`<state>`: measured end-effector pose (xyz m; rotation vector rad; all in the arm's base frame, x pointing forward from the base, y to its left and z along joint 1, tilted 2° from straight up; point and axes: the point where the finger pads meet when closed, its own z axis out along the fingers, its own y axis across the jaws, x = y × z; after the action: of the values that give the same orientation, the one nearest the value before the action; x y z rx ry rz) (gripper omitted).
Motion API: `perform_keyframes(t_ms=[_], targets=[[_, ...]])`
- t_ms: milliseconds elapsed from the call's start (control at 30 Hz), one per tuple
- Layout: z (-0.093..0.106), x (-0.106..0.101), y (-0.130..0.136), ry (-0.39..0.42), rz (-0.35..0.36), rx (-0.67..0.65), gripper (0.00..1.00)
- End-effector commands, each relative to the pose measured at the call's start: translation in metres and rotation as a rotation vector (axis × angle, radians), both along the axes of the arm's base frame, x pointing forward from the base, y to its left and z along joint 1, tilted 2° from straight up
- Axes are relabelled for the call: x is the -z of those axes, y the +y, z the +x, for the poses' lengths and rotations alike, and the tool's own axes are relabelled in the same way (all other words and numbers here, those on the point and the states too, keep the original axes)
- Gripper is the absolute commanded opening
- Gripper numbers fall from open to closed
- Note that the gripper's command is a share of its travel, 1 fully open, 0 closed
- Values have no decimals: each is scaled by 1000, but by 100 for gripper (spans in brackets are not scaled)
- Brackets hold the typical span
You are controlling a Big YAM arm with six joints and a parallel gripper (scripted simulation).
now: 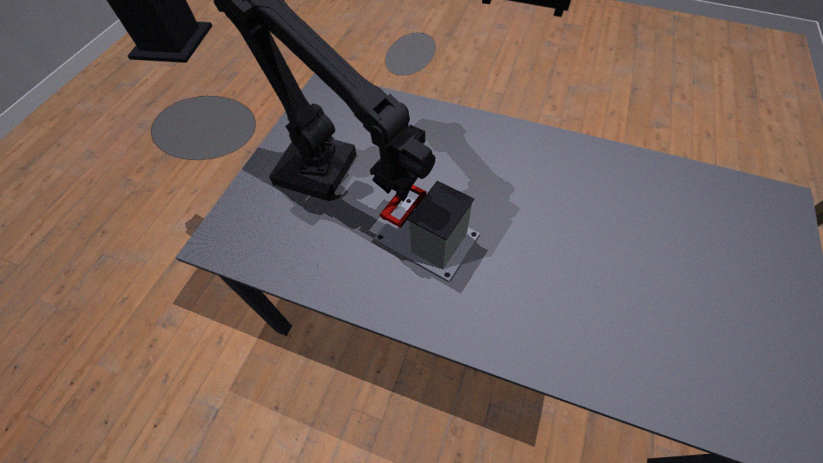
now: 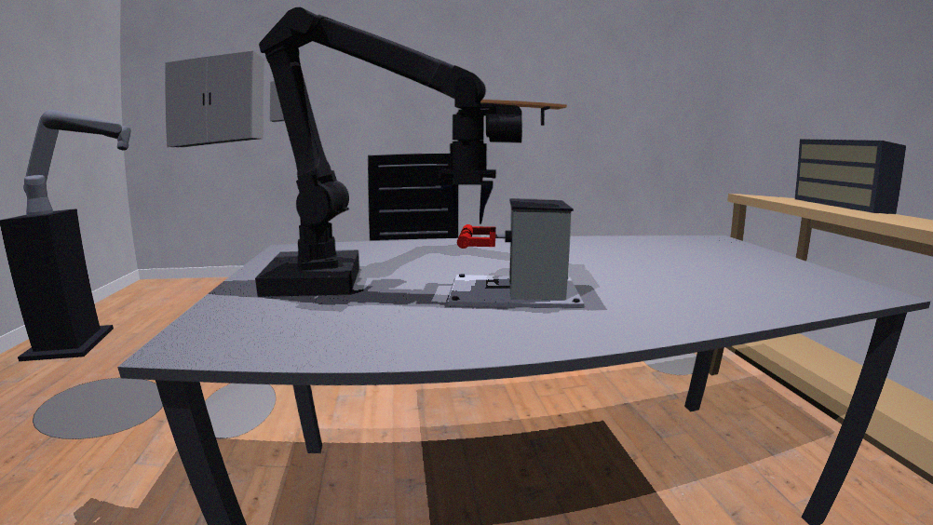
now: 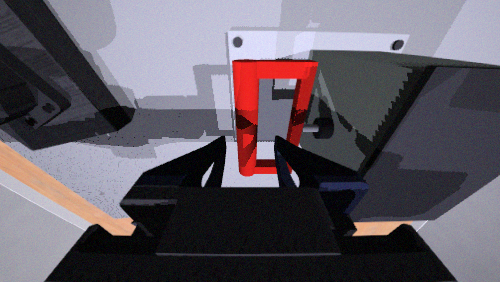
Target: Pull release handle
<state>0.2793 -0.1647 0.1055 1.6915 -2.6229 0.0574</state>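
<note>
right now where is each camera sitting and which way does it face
Top: high above the table, looking down at the arm, its base and the red release handle.
Exterior: at the table's side, facing level across it; whole arm visible, gripper open above the handle.
Wrist: behind the fingers, looking down at the handle.
All three share the handle and the grey housing.

The grey tabletop (image 1: 604,241) stands on dark legs over a wooden floor (image 1: 115,356). Two things rest directly on it: the arm's black base block (image 1: 339,158), near the far left corner, and just beside that a pale metal plate (image 2: 466,293) with dark bolts at its corners. A dark grey box (image 2: 539,250) stands upright on the plate.
</note>
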Motion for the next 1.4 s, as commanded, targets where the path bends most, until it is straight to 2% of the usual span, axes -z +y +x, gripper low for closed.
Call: perform_keyframes(t_ms=[0, 1000, 1033, 1367], targets=[[1, 1, -3, -7, 0, 1, 47], [-4, 5, 0, -3, 3, 1, 47], [15, -15, -11, -34, -16, 0, 47], [15, -15, -11, -34, -16, 0, 47]])
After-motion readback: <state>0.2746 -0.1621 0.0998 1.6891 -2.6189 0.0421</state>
